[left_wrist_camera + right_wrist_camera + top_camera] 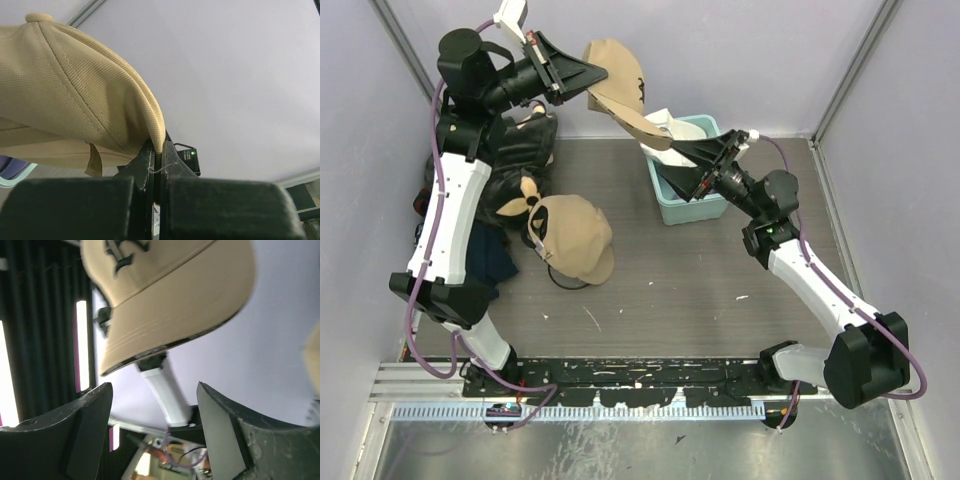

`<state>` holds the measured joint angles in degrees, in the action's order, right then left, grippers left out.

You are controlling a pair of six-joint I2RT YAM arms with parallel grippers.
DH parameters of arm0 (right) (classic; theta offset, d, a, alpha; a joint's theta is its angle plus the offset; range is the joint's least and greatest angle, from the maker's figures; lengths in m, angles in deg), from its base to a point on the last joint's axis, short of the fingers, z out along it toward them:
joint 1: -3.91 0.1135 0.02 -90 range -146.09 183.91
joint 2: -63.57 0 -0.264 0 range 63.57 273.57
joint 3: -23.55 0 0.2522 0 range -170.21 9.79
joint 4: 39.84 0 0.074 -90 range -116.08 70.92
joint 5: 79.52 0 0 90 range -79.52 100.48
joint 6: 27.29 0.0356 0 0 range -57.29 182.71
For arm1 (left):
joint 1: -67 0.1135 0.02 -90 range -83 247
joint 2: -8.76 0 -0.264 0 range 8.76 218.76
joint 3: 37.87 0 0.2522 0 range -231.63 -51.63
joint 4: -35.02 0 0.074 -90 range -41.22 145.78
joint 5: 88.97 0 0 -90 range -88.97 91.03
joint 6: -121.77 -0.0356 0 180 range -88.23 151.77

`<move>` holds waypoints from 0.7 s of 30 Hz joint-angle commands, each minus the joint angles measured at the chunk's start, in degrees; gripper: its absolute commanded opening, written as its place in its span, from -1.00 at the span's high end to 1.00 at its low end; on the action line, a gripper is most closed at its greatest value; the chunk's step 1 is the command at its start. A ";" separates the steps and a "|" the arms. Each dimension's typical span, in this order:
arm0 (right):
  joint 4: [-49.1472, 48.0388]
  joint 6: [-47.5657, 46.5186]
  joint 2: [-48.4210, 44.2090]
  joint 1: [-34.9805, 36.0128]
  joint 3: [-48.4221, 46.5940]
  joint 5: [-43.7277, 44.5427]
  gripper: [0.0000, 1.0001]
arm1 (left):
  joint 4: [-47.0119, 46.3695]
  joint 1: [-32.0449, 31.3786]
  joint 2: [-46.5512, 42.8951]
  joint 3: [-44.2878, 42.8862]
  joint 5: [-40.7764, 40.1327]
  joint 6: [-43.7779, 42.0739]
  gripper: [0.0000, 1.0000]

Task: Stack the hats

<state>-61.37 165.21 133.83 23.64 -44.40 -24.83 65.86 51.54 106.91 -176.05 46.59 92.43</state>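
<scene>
From above, left fingers (603, 72) pinch a tan hat (620, 70) up in the air at the back of the desk (720, 290), right fingers (672, 165) just under its brim. Left wrist: clamped tight on the hat's ribbed hem (65, 90). Right wrist: fingers spread wide apart, the hat's dark logo and curved brim overhead (170, 290).

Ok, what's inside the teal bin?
Something white shows at the far end of the teal bin. The right arm's open fingers and the held tan cap's brim cover the rest.
</scene>
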 commanded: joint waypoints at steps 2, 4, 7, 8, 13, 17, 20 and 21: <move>-26.34 18.14 -1.32 0.05 0.67 0.76 -0.52 | -3.92 0.32 -3.72 1.32 0.48 -1.54 0.99; -26.34 18.63 -1.02 -0.02 0.35 0.54 -0.53 | -3.39 0.43 -3.98 1.51 0.41 -1.92 0.99; -27.41 19.69 -0.75 -0.04 1.32 0.79 -0.54 | -3.79 0.35 -4.14 1.95 0.52 -1.54 0.99; -27.54 19.94 -0.54 0.03 1.67 0.81 -0.53 | -4.39 0.42 -4.35 2.18 0.61 -1.20 0.99; -29.22 20.70 1.68 0.03 2.22 0.77 -0.45 | -6.58 0.41 -5.00 3.11 1.22 1.04 0.99; -29.71 21.14 3.60 0.01 0.89 0.80 -0.42 | -8.38 0.38 -6.07 4.75 1.42 2.42 0.99; -30.13 21.34 5.00 0.04 -0.48 1.01 -0.40 | -9.07 0.36 -7.13 6.34 1.49 2.70 0.99; -30.14 21.34 5.52 0.00 -1.01 0.95 -0.39 | -9.30 0.41 -7.60 7.10 1.53 2.75 0.99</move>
<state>-87.01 181.14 138.66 23.68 -42.06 -24.55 61.09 51.76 102.80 -170.85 46.94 93.99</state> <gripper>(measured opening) 0.702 0.040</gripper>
